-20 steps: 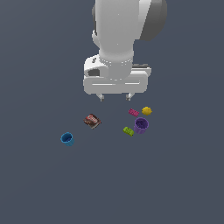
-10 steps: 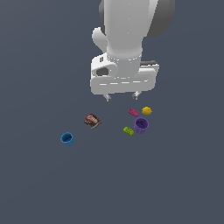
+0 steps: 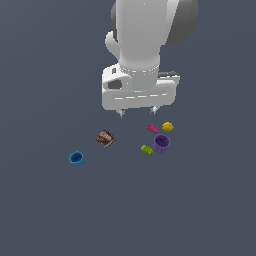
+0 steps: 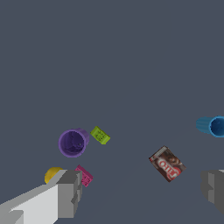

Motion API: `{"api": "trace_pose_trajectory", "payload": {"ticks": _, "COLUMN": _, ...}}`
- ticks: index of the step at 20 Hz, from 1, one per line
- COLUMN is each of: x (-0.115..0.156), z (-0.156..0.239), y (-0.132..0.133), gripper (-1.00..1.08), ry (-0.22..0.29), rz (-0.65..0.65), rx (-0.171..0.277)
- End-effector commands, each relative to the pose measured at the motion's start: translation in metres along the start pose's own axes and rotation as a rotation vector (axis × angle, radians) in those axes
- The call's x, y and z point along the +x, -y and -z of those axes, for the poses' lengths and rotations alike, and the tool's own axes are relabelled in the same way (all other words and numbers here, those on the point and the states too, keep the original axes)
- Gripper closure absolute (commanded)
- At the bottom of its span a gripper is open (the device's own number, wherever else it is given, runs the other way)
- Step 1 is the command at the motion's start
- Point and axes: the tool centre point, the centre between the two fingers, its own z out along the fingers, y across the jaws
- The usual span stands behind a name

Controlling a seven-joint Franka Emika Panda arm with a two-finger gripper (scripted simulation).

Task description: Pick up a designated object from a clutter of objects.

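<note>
— Do we find any writing we can read here?

— Only on the brown-red box [image 4: 167, 163]. In the wrist view it carries a red patch with pale lettering on its face, but the letters are too small and blurred for us to spell out.

— And in the exterior view?

— There the same box [image 3: 105, 138], left of the frame's centre, shows the red patch again, with marks we cannot make out at all.

— Anything on the other items?

— The green brick [image 4: 100, 135] has faint darker marks on its top in the wrist view; we cannot tell whether they are letters. We read no numbers, brands or signs anywhere.
</note>
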Motion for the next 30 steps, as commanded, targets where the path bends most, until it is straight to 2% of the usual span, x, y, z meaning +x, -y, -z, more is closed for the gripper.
{"api": "trace_pose_trajectory", "payload": {"ticks": 1, "x": 0.003, "z": -0.005, "y": -0.006, "gripper": -0.92, "ry": 0.0, "rz": 0.008, "rx": 0.0}}
{"api": "trace_pose_trajectory", "payload": {"ticks": 6, "x": 0.011, "z": -0.02, "y": -0.027, "gripper": -0.92, "ry": -0.001, "rz": 0.038, "rx": 0.002}}
{"api": "trace_pose_trajectory", "payload": {"ticks": 11, "x": 0.02, "z": -0.043, "y": -0.058, "gripper": -0.92, "ry": -0.003, "rz": 0.083, "rx": 0.002}}
{"api": "trace_pose_trajectory", "payload": {"ticks": 20, "x": 0.031, "z": -0.1, "y": -0.134, "gripper": -0.92, "ry": -0.005, "rz": 0.186, "rx": -0.005}}
{"api": "trace_pose_trajectory", "payload": {"ticks": 30, "x": 0.023, "z": -0.166, "y": -0.219, "gripper": -0.92, "ry": 0.0, "rz": 0.302, "rx": -0.02}}
